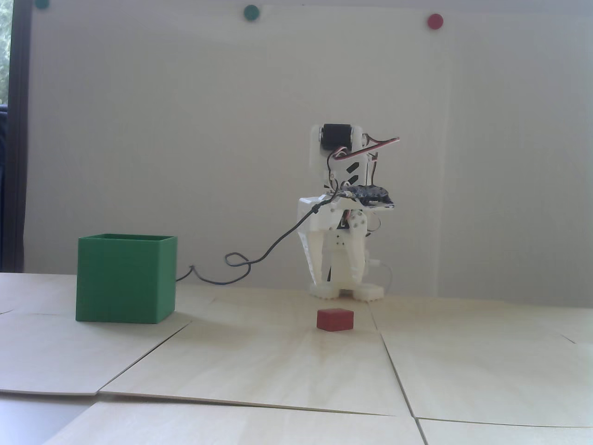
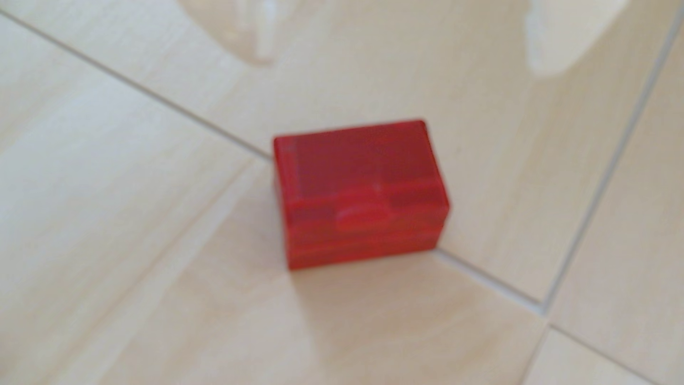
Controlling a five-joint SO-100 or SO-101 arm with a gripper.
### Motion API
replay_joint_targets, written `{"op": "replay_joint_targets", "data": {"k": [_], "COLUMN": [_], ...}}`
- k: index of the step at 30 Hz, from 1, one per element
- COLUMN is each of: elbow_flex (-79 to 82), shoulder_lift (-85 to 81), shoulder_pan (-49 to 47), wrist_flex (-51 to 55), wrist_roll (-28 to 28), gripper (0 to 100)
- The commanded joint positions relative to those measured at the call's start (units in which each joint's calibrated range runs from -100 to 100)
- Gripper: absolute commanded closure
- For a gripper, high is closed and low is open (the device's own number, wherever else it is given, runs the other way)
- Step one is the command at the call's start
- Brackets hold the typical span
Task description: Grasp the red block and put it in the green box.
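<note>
The red block point(image 1: 335, 320) is seen lying flat on the pale wood-panel surface point(image 1: 259, 361) just in front of the arm, right by a seam between panels, and it's pretty blurry but dead center in the wrist view point(image 2: 361, 194). The gripper point(image 1: 336, 278) is pointed down above and slightly behind the block, spread apart with nothing held, fingertips just visible at the top edge of the wrist view. The green box point(image 1: 125, 278) is parked well off to the left in the fixed view, open top up, nowhere near touching the block.
</note>
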Motion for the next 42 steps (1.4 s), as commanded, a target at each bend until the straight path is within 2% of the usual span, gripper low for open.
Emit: {"op": "replay_joint_targets", "data": {"k": [1,7,13,21,29,42], "elbow_flex": [-5.0,-5.0,-5.0,-6.0,-19.3,-20.3], "shoulder_lift": [-1.9,-1.3,-1.2,0.9,6.2,6.6], "shoulder_pan": [-0.3,-0.2,-0.4,-0.9,-1.0,-1.1], "wrist_flex": [0.5,0.1,-5.7,-5.3,4.2,4.8], "wrist_roll": [0.0,0.3,0.4,0.4,0.5,0.5], "gripper": [75,75,75,75,75,75]}}
